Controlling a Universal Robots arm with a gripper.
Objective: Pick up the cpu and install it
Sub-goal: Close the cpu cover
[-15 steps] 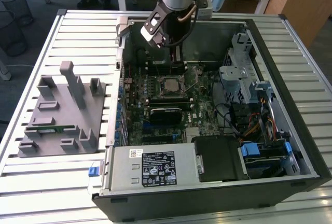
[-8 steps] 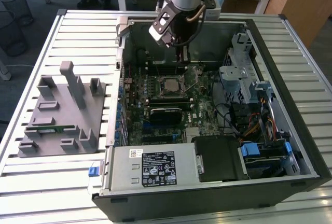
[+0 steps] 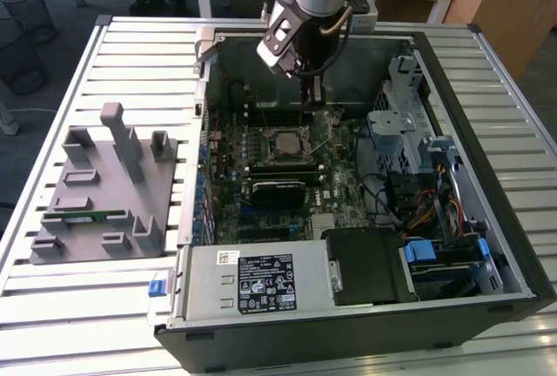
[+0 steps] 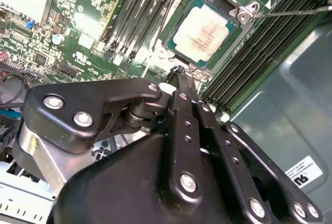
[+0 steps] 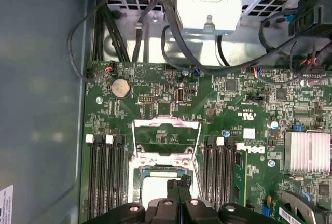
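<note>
Bright, even light in the exterior view: the table (image 3: pixel 52 306) gleams pale, the computer case (image 3: pixel 365 80) is shadowed inside. In the second wrist view, glare whitens the cpu (image 4: pixel 204 32).

- Pale silver square cpu (image 4: pixel 206 32), thin darker rim (faint reddish marks on top)
- Green flat motherboard (image 5: pixel 207 99), black slots (image 5: pixel 106 177)
- Grey moulded plastic fixture block (image 3: pixel 96 193)
</note>
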